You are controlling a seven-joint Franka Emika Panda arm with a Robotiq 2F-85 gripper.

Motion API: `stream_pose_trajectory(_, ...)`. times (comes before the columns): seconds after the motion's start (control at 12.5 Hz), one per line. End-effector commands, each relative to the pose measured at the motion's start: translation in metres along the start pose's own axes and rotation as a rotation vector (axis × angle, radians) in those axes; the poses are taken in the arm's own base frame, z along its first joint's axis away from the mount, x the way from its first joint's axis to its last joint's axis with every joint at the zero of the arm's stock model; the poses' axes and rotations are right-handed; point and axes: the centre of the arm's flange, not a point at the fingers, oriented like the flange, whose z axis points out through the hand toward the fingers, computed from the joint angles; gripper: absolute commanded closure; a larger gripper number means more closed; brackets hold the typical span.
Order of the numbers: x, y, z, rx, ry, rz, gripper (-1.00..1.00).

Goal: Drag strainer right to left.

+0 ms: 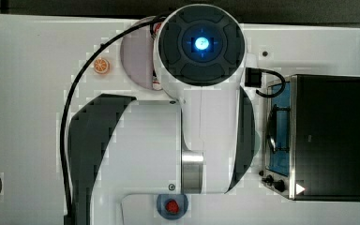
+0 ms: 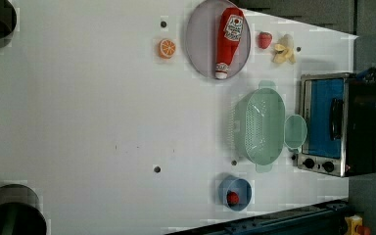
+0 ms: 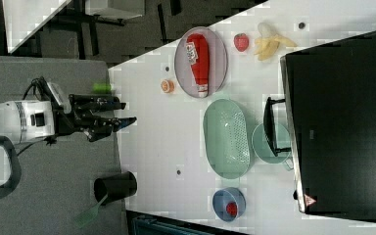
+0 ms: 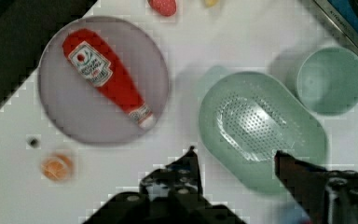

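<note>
Lengthwise, strainer [image 2: 259, 128] runs vertically in the left view.

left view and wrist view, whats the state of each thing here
strainer: upright, empty, beside the cup
cup: upright, empty
ketchup bottle: lying on the plate
blue bowl: holds a red item
end effector: open, holding nothing

A red plastic ketchup bottle [image 2: 227, 41] lies on the round grey plate [image 2: 198, 46]. Beside that plate sit an orange slice [image 2: 167, 48], a red strawberry [image 2: 264, 39] and a peeled banana [image 2: 284, 50].
</note>
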Motion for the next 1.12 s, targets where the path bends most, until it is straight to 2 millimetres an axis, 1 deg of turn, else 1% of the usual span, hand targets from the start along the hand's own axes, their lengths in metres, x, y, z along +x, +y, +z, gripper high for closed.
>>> stream_pose_trajectory(0.08,-0.107,0.153,-0.092,0.011,0.014,0.156,-0.59)
stream_pose_trajectory(0.24,-0.106,0.152,-0.09,0.009,0.013,0.155,-0.99)
stream_pose_trajectory(0.32,-0.103,0.148,-0.084,0.004,0.01,0.154,-1.0)
stream_pose_trajectory(0.48,-0.093,0.137,-0.058,-0.022,-0.011,0.153,-1.0)
stream_pose_trajectory(0.64,-0.077,0.12,-0.019,-0.033,-0.019,0.16,-1.0)
stream_pose_trajectory(0.88,-0.054,0.093,0.056,-0.042,-0.025,0.16,-1.0)
stream_pose_trajectory(1.12,-0.036,0.073,0.133,-0.039,-0.022,0.179,-1.0)
